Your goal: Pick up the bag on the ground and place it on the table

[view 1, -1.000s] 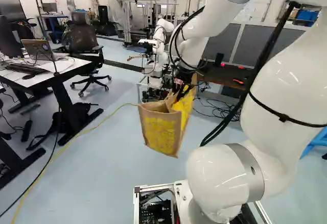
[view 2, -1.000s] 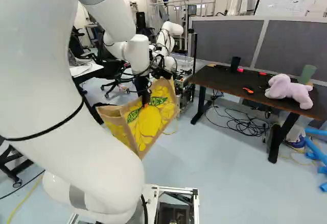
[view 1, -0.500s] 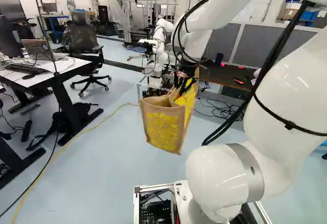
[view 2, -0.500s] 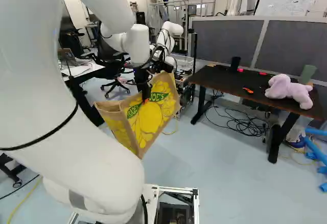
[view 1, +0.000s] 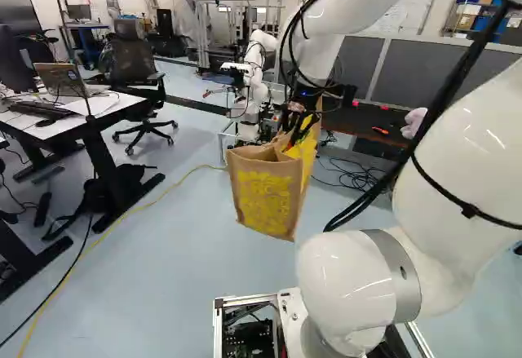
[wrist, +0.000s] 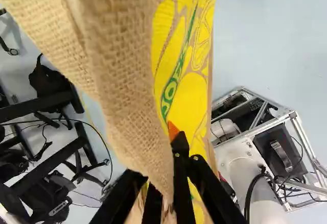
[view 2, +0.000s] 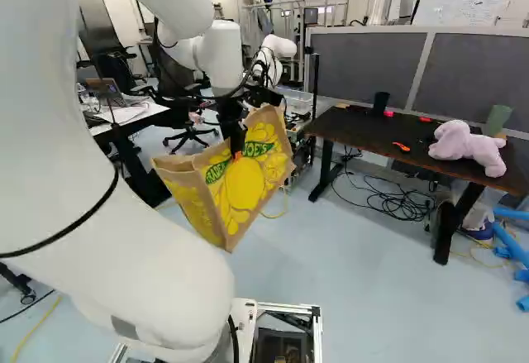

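The black two-fingered gripper is clamped on the boxy brown woven bag, printed yellow and green, which hangs above the smooth pale-blue floor. Its mouth gapes; its contents cannot be made out. Close up, the weave is coarse. The dark flat-topped table bears a fluffy lilac plush toy and a black cylindrical cup.

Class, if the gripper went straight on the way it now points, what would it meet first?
Likely the floor, with the burlap bag in its jaws touching down first; how far below is unclear.
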You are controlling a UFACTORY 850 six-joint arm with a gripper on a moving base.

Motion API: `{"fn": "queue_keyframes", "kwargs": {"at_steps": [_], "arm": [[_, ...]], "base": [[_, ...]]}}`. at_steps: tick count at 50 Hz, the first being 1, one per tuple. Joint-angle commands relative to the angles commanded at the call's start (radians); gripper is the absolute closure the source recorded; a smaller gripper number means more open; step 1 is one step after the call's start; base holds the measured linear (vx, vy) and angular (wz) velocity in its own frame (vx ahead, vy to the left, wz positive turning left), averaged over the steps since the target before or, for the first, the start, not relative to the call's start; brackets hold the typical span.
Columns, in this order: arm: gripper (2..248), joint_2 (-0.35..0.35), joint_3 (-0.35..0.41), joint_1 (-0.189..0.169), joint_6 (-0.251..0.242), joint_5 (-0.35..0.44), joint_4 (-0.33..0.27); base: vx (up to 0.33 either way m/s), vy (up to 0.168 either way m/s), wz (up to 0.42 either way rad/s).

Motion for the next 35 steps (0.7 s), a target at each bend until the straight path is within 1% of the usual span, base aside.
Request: {"fn": "queue_keyframes", "kwargs": {"at_steps": [12, 35], "arm": [[228, 0.017, -0.025, -0.008, 0.0, -0.042, -0.021], [228, 0.051, -0.071, -0.019, 0.0, -0.133, -0.138]], "base": [[0.0, 0.0, 0.0], [0.0, 0.0, 0.0]]}}
